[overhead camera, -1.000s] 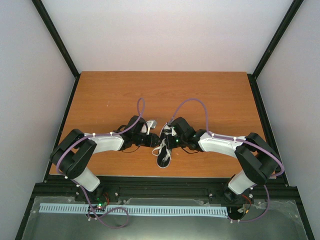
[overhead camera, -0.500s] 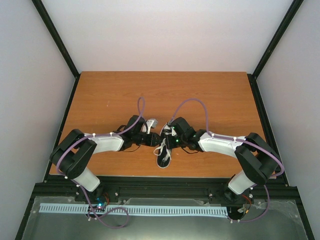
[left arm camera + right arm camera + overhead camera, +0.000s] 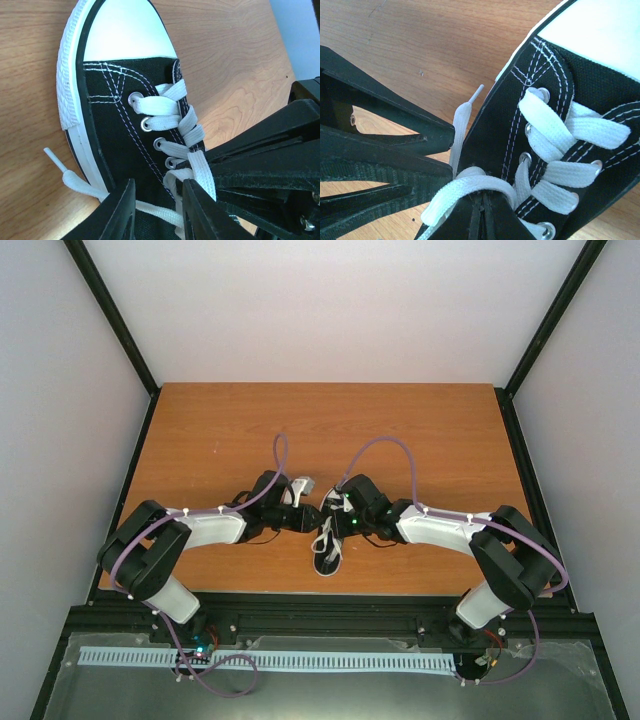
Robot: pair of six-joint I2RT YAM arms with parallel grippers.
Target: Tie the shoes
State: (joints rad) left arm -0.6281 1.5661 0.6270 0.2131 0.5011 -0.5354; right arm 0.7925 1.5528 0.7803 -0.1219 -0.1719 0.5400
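Observation:
The black sneaker (image 3: 327, 558) lies near the table's front edge. Its white toe cap (image 3: 125, 30) and white laces (image 3: 167, 107) fill the left wrist view. My left gripper (image 3: 157, 210) is open over the shoe's side, with a loose lace strand (image 3: 150, 209) running between its fingers (image 3: 120, 215). My right gripper (image 3: 482, 212) is shut at the upper eyelets, with a white lace (image 3: 470, 187) drawn across its tips. The two grippers meet over the shoe in the top view, the left gripper (image 3: 310, 520) beside the right gripper (image 3: 332, 518). A lace end (image 3: 465, 120) lies on the wood beside the shoe.
The orange wooden table (image 3: 220, 430) is walled by white panels and black frame posts. Purple cables (image 3: 385, 445) arch over both arms. Each arm's fingers show in the other's wrist view, such as the left arm's fingers (image 3: 375, 135).
Almost nothing differs. Both grippers and the shoe stay where they were.

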